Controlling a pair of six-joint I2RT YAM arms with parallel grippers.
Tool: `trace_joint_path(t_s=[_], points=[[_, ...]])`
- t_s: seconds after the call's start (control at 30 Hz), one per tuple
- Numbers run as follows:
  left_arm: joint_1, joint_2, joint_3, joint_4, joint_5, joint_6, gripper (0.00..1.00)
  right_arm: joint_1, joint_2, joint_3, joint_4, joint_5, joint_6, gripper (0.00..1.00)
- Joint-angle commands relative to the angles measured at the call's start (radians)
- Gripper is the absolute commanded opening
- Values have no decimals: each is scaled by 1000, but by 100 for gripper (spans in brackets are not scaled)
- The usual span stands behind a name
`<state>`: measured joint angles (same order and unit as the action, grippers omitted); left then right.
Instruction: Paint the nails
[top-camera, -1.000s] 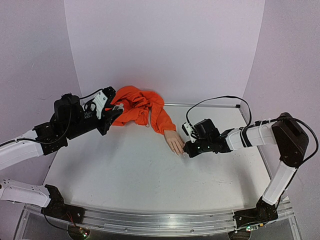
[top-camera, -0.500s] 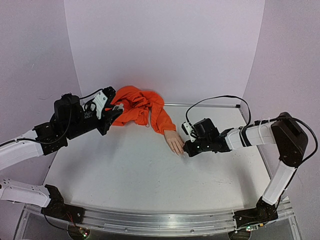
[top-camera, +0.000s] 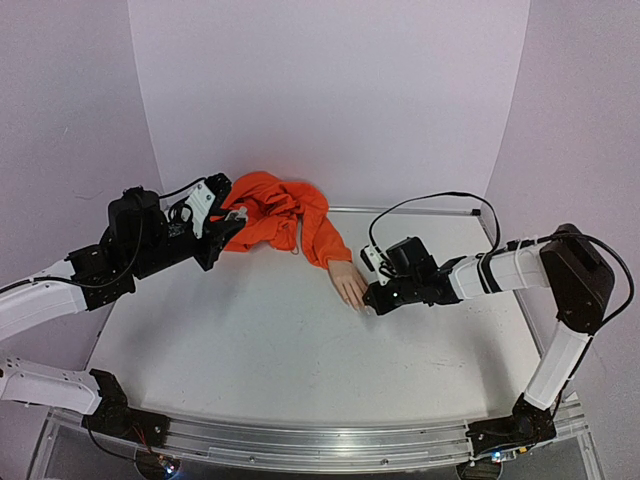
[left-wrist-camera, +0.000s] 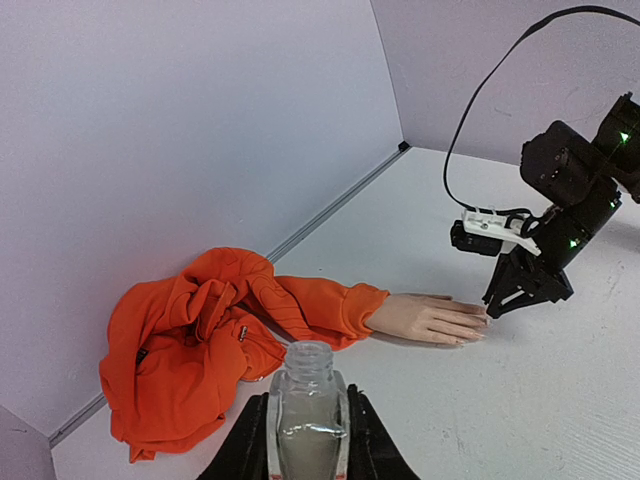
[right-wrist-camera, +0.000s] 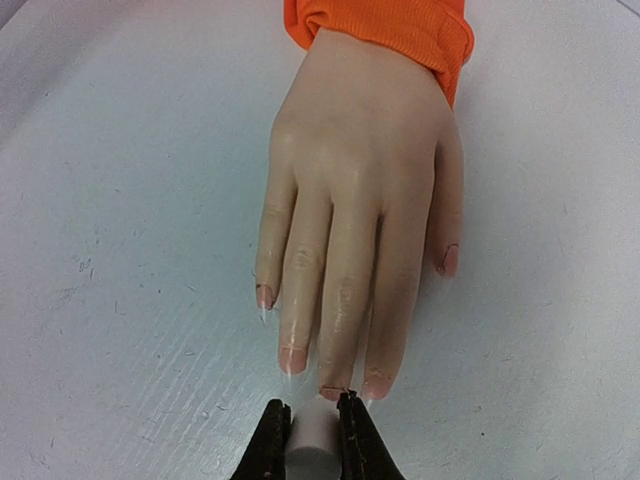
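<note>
Bench: the table (top-camera: 250, 360) is white, and both my arms reach out over it. The orange sleeve (top-camera: 285, 215) is bunched against the back wall. One end runs out to the mannequin hand (right-wrist-camera: 360, 190), which lies palm down near the table's middle, fingertips toward my right arm. The bottle (left-wrist-camera: 307, 395) is small, clear, uncapped and upright, off by the heap of cloth and well apart from that hand. The white piece (right-wrist-camera: 314, 438) is small and blunt. I take it for the brush's cap; no bristles are visible. Smallest are the nails (right-wrist-camera: 292, 358): four at the fingertips, plus the thumb's at the side.

Progress (my judgement): mid-task. The nails read a little pinker than the skin, and wet-looking streaks run down the fingers. The bottle's contents look clear, though, so I cannot say which nails carry a coat. The white piece sits at the tips of the two middle fingers, so I reckon one of those is the nail in hand. What is left: any uncoated nails, then the cap back on the bottle.

Fingers:
- **left gripper** (left-wrist-camera: 308, 440): clamped snugly on the bottle's sides. Whether the bottle rests on the table I cannot tell.
- **right gripper** (right-wrist-camera: 312, 425): all but closed, pinching the white piece, low over the table just short of the fingertips. I cannot confirm contact with a nail.
</note>
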<state>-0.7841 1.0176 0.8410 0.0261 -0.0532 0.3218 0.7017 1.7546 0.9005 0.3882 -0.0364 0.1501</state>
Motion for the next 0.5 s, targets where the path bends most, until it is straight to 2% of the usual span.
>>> trace_joint_path(t_s=[0.0,0.47], points=[[9,-10,7,52,16,-1,0,5,-5,-5,-14,-16,7,0],[9,-20,5,52,25,-11,0,5,-59,-37,-43,16,40,0]])
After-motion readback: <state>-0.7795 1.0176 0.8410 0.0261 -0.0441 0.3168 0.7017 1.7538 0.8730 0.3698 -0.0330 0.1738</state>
